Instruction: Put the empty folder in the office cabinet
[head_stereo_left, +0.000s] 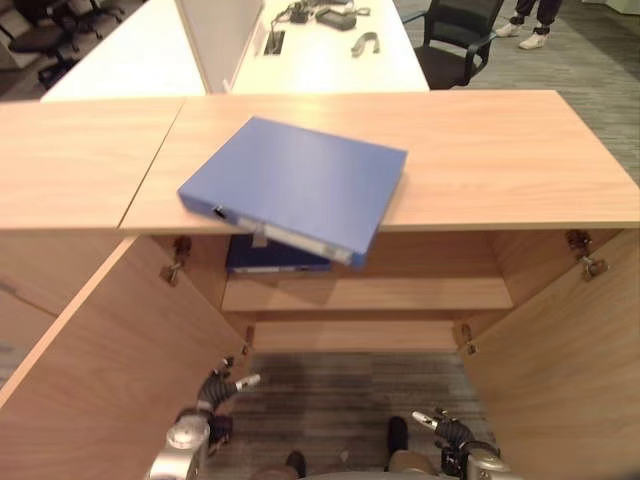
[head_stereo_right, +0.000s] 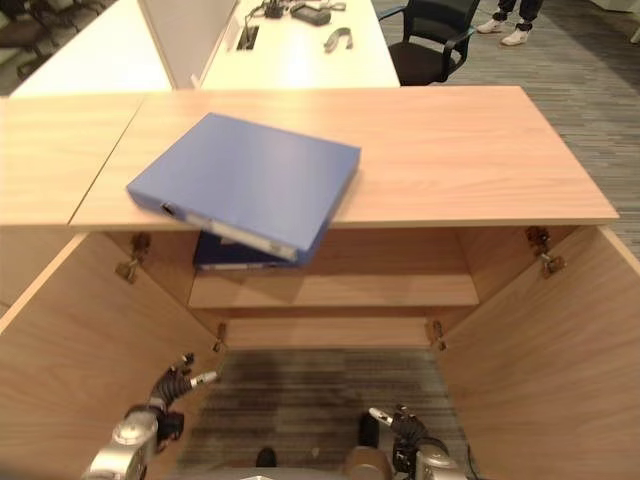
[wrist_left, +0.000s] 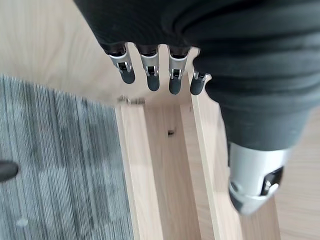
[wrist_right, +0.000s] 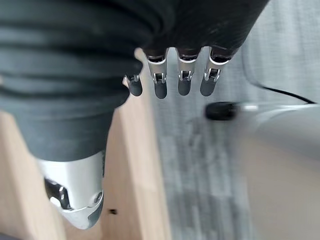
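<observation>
Blue folder (head_stereo_left: 300, 183), light wood cabinet (head_stereo_left: 480, 150), grey striped carpet (head_stereo_left: 340, 400).

Lighting is bright, even and diffuse from overhead. The wooden surface (head_stereo_left: 480, 150) shows no glare. The blue folder (head_stereo_left: 300, 180) casts a soft shadow on the shelf (head_stereo_left: 400, 292) beneath, and the cabinet interior is dimmer. Straight edges bow slightly towards the frame borders. In the right wrist view the carpet (wrist_right: 200, 165) behind the robot hand is smeared and out of focus.
</observation>
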